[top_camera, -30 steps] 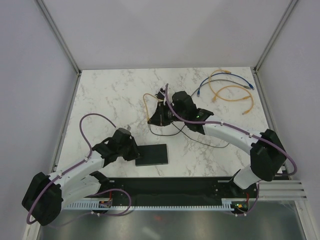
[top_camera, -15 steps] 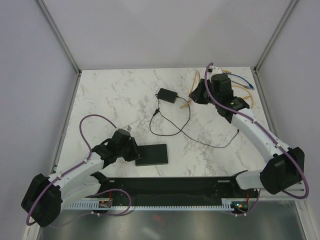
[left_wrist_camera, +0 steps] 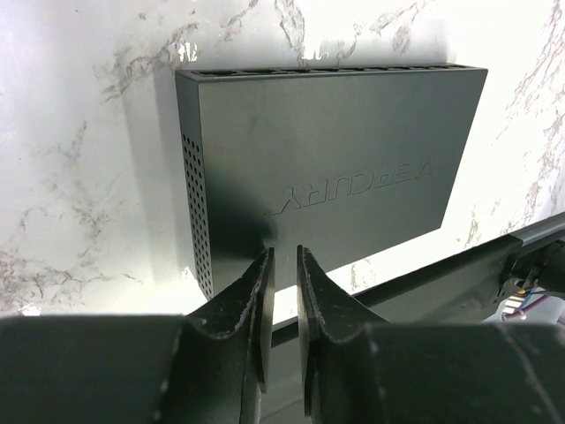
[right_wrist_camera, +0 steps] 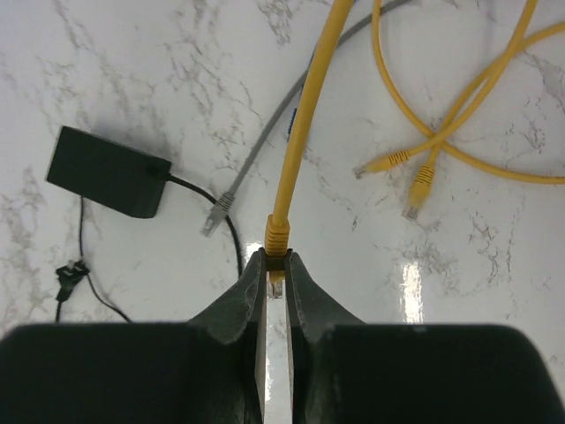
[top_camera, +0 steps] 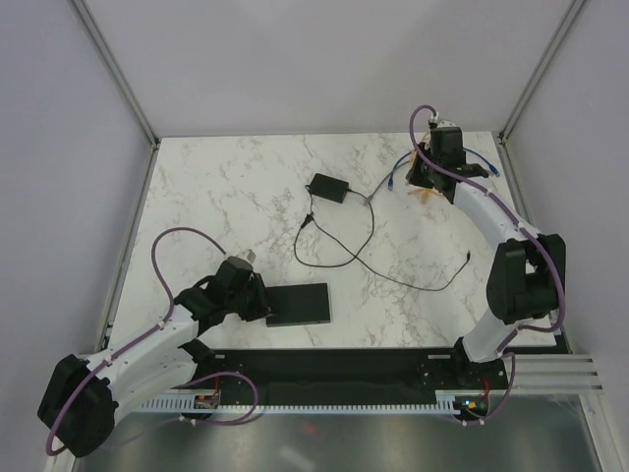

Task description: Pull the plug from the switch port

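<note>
The switch (top_camera: 303,304), a flat black box, lies near the table's front edge; in the left wrist view the switch (left_wrist_camera: 327,159) shows its socket row along the far edge with no cable in it. My left gripper (top_camera: 263,300) rests at the switch's left end, its jaws (left_wrist_camera: 284,256) a narrow gap apart with nothing between them. My right gripper (top_camera: 421,180) is at the far right back of the table. It (right_wrist_camera: 276,258) is shut on the yellow plug (right_wrist_camera: 277,237), and the yellow cable (right_wrist_camera: 305,106) trails away from it.
A small black adapter (top_camera: 329,188) with thin black leads (top_camera: 393,275) lies mid-table. A grey cable (right_wrist_camera: 265,150) and more yellow cables (right_wrist_camera: 459,106) lie at the back right, with a blue cable (top_camera: 482,157). A black rail (top_camera: 334,369) runs along the front edge.
My right arm has swung from the middle of the table to the far right back, carrying the yellow plug and cable with it. The left arm has hardly moved.
</note>
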